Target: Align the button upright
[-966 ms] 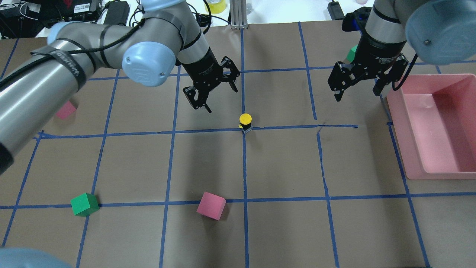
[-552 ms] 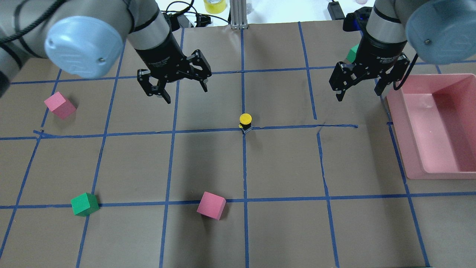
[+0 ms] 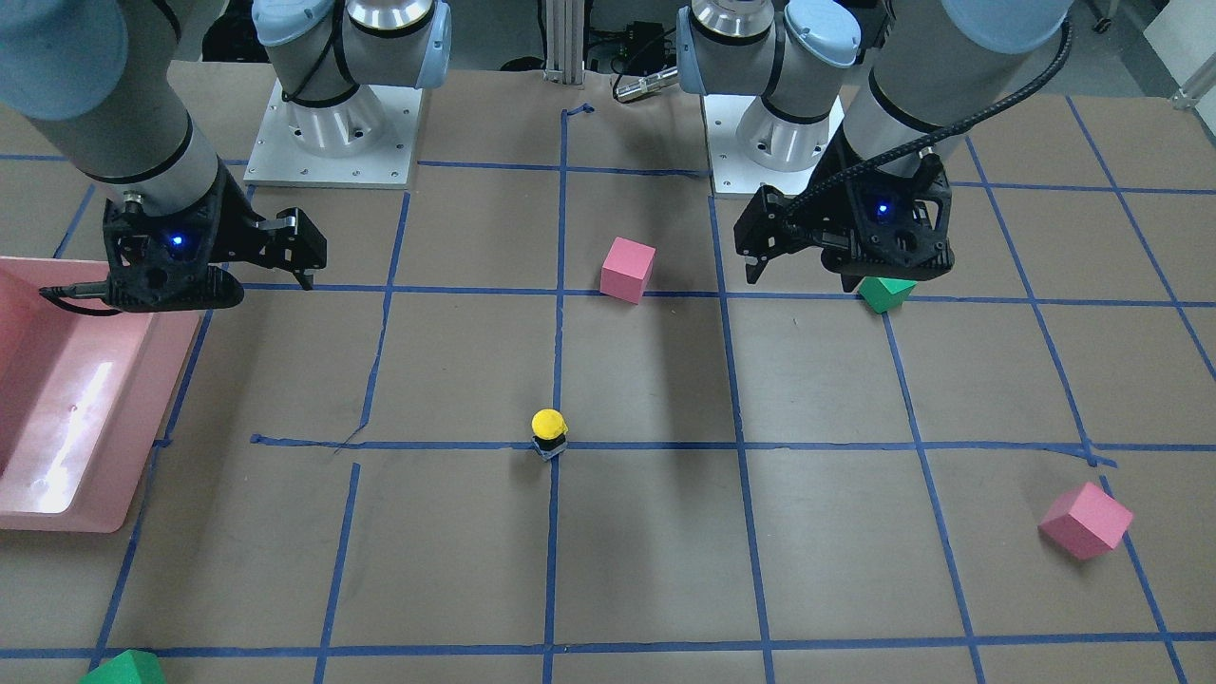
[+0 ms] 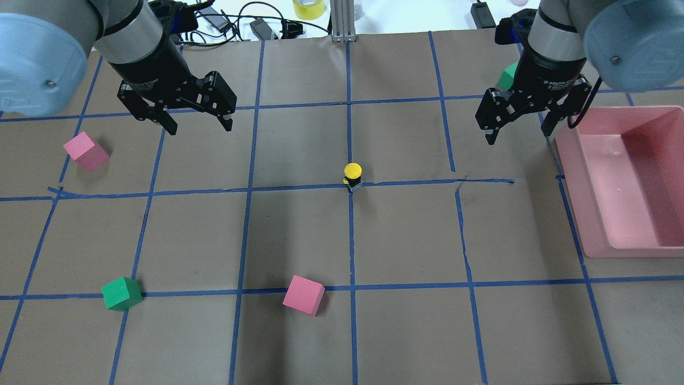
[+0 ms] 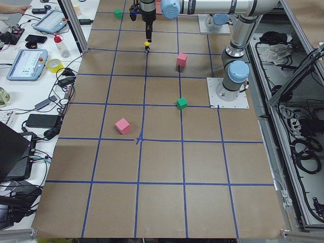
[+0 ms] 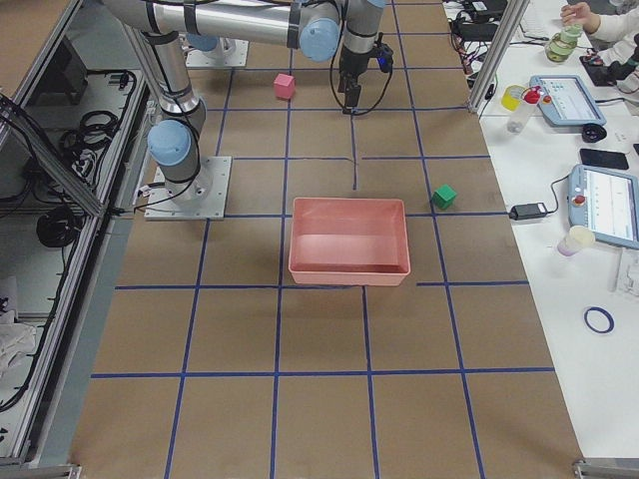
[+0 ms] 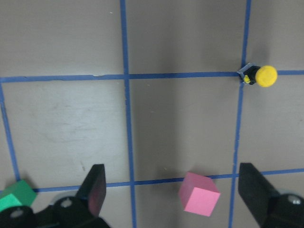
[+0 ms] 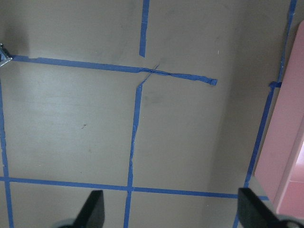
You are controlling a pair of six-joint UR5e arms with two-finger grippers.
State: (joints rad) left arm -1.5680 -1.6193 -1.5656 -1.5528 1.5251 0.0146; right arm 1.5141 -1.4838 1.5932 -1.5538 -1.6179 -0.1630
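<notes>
1. Your button [image 4: 352, 174] stands upright on the tabletop [image 4: 406, 235], yellow cap up, right at a crossing of blue tape lines [image 4: 299, 187], well apart from both arms.
2. Its black body is mostly hidden under the cap in the overhead view; the label is too small to read anywhere.
3. Left gripper [image 4: 196, 123] hovers above the tabletop, fingers [image 4: 226, 120] spread wide, nothing between them.
4. Right gripper [image 4: 517, 131] hangs near the pink bin [image 4: 604, 246], fingers released too, empty.
5. You only get the fingertips in the wrist views; the left wrist view catches the button [image 7: 259, 76] in its upper right and a pink cube [image 7: 199, 194] just beyond the fingers.
6. The right wrist view shows just a sliver of something at its left edge; can't tell what it is.
7. A green cube [image 4: 505, 77] is half hidden behind the right wrist overhead.
8. In the front view, another green cube [image 3: 885, 293] is partly covered by the left gripper [image 3: 760, 271].
9. Side views: the button is tiny, with no detail.
</notes>
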